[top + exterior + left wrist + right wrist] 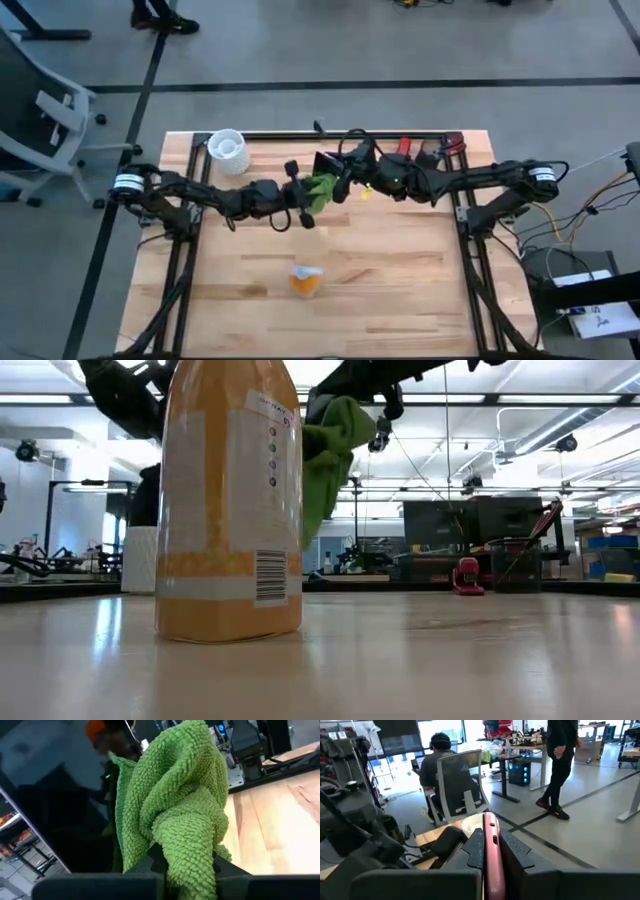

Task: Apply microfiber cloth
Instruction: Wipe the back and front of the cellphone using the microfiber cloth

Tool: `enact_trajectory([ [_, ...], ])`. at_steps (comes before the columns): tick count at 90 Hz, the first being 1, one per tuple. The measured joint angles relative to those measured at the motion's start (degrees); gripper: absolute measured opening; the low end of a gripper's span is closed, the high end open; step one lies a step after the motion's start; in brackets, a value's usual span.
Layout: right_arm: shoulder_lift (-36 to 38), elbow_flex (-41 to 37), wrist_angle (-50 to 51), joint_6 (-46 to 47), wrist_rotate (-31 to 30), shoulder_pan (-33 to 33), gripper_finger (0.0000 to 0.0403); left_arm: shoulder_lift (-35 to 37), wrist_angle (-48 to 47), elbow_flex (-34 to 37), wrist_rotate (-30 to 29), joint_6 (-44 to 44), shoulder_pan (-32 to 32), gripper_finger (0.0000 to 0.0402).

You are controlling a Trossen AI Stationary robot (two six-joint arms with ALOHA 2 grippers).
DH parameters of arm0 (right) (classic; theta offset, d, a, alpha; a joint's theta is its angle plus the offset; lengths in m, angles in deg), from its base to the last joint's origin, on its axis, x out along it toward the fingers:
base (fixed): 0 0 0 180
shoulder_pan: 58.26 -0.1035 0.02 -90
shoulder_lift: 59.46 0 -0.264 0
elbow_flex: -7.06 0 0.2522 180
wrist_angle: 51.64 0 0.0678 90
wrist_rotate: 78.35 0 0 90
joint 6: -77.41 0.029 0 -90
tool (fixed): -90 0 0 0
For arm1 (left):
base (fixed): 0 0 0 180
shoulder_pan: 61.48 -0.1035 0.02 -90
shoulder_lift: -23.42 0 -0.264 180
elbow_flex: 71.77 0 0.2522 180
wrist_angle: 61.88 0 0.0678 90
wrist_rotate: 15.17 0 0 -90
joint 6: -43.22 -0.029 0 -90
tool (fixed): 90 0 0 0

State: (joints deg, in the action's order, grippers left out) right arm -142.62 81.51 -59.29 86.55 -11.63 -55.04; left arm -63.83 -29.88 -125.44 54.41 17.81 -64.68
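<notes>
The lime-green microfiber cloth [322, 187] is bunched and held above the table's middle, toward the far side, with my left gripper [303, 198] shut on it. In the left wrist view the cloth [170, 805] stands against the glossy black face of a phone [50, 800]. My right gripper [338, 178] is shut on that phone [325, 162], which shows a pink edge [492, 845] in the right wrist view. In the low view the cloth [325, 460] hangs well clear of the tabletop. My left gripper pinches a bunched fold of the cloth [187, 865] between its two fingers [145, 867], several layers thick. The fingers come about level from the table's left. The cloth is lifted clear and its free part stands beyond the fingertips, beside the phone's screen. My right gripper pinches the phone between its two fingers [472, 850], one on each flat face, with the pink edge [493, 865] running out between them. It comes from the table's right. The phone is lifted clear of the table and stands on edge.
An orange-and-white spray bottle [306, 282] stands upright on the table's near middle, filling the left of the low view [228, 500]. A white cup [228, 150] stands at the far left corner. Red tools [405, 147] lie at the far edge. People show in the room beyond.
</notes>
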Motion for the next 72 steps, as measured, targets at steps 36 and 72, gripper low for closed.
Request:
enact_trajectory([
  [36,-0.22,0.23,0.49,1.75,0.02,-0.34,0.0010,5.28,-5.09,-8.71,-5.67,-11.31,-0.33,0.0020],
  [72,0.24,0.08,1.94,0.05,-1.08,-1.31,0.0010,6.62,-8.96,-8.91,-10.17,-9.95,-1.95,0.0020],
])
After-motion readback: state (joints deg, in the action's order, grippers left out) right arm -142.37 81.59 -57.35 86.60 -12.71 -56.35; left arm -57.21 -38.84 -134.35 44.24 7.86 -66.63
